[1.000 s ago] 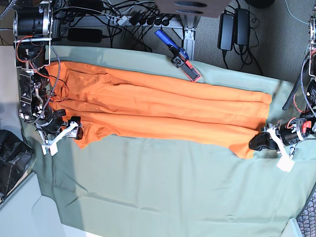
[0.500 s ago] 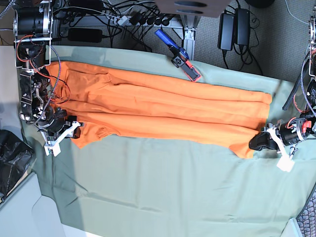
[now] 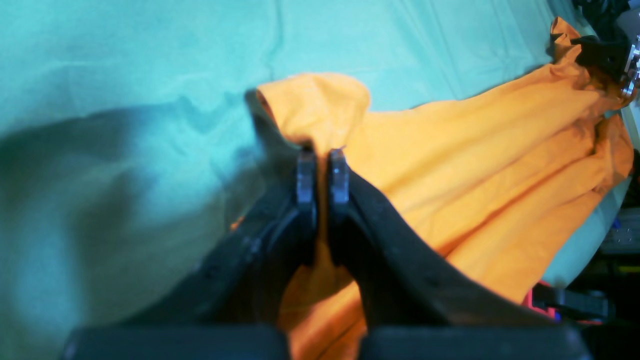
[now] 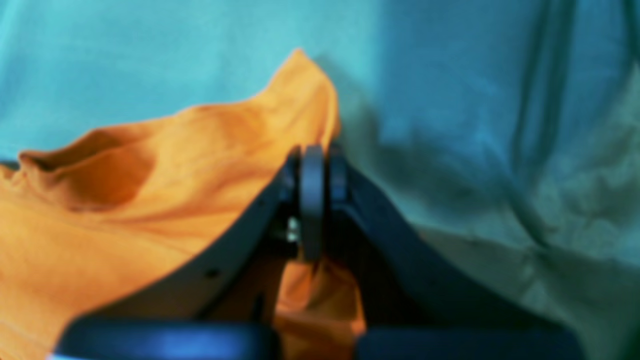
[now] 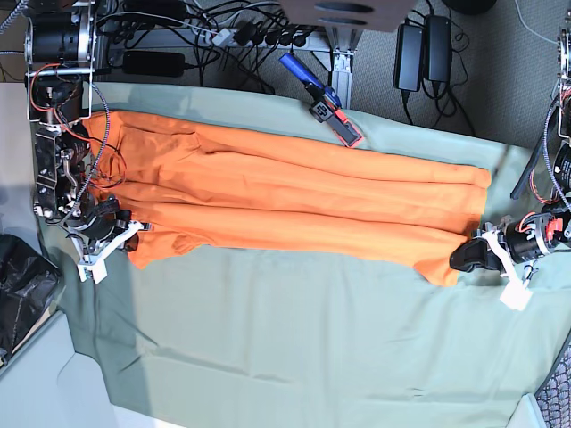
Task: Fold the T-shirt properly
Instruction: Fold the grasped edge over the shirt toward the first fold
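On grey-green cloth (image 5: 294,339): orange T-shirt (image 5: 294,201), long, creased.

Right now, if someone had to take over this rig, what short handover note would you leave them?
Left gripper: shut on a corner of the T-shirt.
Right gripper: shut on the opposite end's near corner, fabric pinched between the jaws.
T-shirt: stretched lengthwise across the grey-green cloth, already narrowed into a long band with lengthwise creases.
Done: both near corners gripped.
Left: probably lift and bring the ends together for the crosswise folds, then smooth.
A blue and red clamp lies at the cloth's far edge, beside the shirt.
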{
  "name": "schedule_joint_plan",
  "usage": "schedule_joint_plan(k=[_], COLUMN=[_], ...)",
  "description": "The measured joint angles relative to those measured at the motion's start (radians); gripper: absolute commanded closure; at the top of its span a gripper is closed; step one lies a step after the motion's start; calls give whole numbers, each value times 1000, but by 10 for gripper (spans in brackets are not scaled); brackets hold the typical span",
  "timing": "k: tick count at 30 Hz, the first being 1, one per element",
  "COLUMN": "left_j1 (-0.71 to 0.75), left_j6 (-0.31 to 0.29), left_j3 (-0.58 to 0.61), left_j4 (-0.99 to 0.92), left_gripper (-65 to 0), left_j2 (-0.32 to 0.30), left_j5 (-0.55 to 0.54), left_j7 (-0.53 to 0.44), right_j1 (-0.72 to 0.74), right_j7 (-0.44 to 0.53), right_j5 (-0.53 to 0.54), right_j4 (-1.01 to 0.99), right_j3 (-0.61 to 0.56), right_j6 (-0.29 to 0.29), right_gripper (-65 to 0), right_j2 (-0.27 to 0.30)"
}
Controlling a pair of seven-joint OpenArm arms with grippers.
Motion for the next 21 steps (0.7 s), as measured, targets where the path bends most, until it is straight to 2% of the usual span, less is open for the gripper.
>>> schedule_joint_plan(k=[4,11,21], left_j1=[11,44,116], left_j6=[0,0,-1], left_j3=[0,0,0], left_j4=[71,179,245], left_gripper=[0,0,0], left_j2=[-2,-6,-89], left_j5=[-14,17,8], left_j7=[27,29,51], right_j1=[-16,-144,-354], right_j7=[-39,-62,-61], right_j5=[49,67,101], right_j4=[52,240,432], right_j3=[54,151,291], right_j6=[1,6,8], right_gripper=[0,0,0], right_j2=[6,23,37])
